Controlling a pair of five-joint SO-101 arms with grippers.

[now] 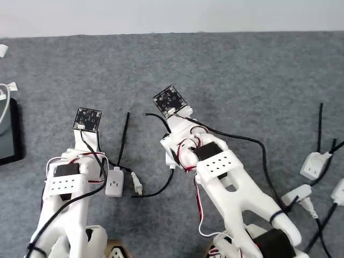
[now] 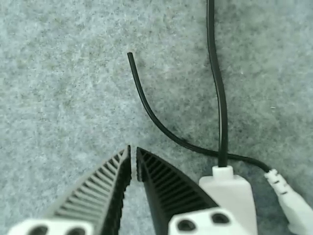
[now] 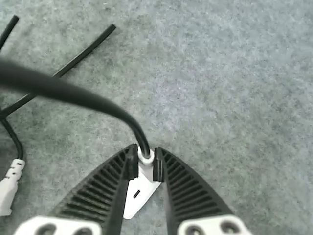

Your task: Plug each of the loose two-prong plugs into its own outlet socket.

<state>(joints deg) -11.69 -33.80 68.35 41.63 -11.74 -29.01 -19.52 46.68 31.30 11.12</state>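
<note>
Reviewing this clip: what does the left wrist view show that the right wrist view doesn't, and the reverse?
Left wrist view: the left gripper, shut on nothing, beside a white outlet socket. Right wrist view: the right gripper, shut on a white corded connector. Both: the loose white plug lying on the grey carpet.

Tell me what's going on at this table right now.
On a grey felt-covered table, the right gripper is shut on a small white plastic connector with a black cord. Whether that piece is a plug or a socket is unclear. The left gripper is shut and empty, beside a white rectangular outlet socket and a loose white two-prong plug, which lie apart, unplugged. More white connectors lie beyond the right arm.
</note>
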